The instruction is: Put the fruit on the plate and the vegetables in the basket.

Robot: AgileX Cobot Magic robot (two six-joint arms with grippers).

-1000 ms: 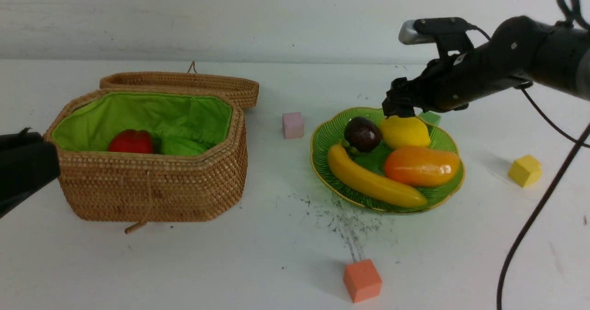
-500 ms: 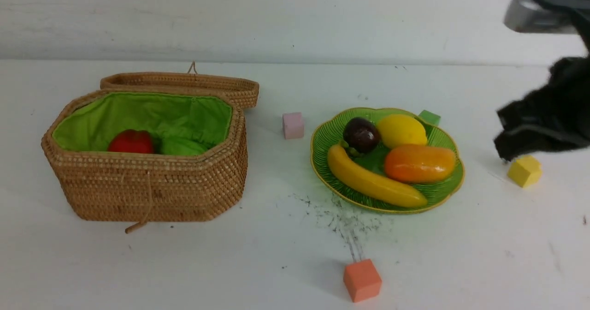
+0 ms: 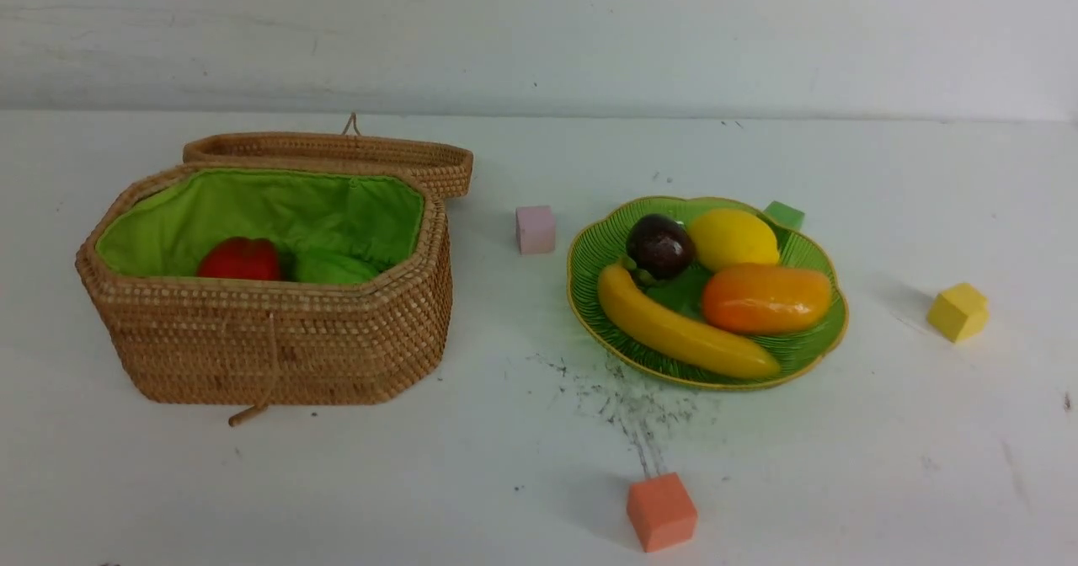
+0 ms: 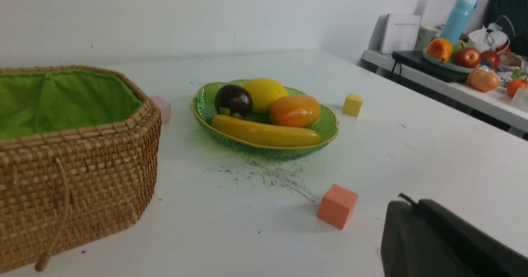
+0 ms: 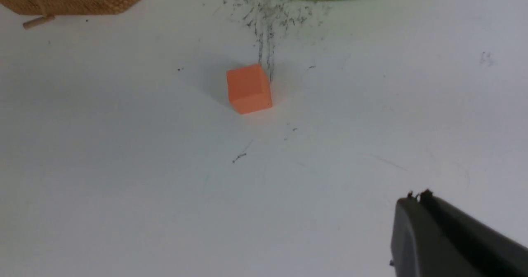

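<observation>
On the right of the table (image 3: 505, 482), you had the plate (image 3: 606, 246) fully loaded: mangosteen (image 3: 660, 246) and lemon (image 3: 734, 239) at the far side, mango (image 3: 765, 298) just near of the lemon, banana (image 3: 682, 334) along the near edge, all crowded together. Over on the left, your basket (image 3: 278, 355) stood open, lid (image 3: 337, 152) tipped back, with the pepper (image 3: 240, 259) and gourd (image 3: 333, 268) down on the green lining; the carrot you couldn't see from any view. Neither arm showed in the front view. Each wrist view caught only a dark corner of its own gripper, left gripper (image 4: 445, 240) and right gripper (image 5: 449, 235), both with jaws pressed together on nothing. By my read the sorting looked done, bar that unseen carrot. Had you needed to lift any of it, those glossy toys looked light, hard and slippery: take the banana and mango across the middle, and the round ones dead centre. Loose cubes, like the orange cube (image 3: 662, 511), sat apart.
</observation>
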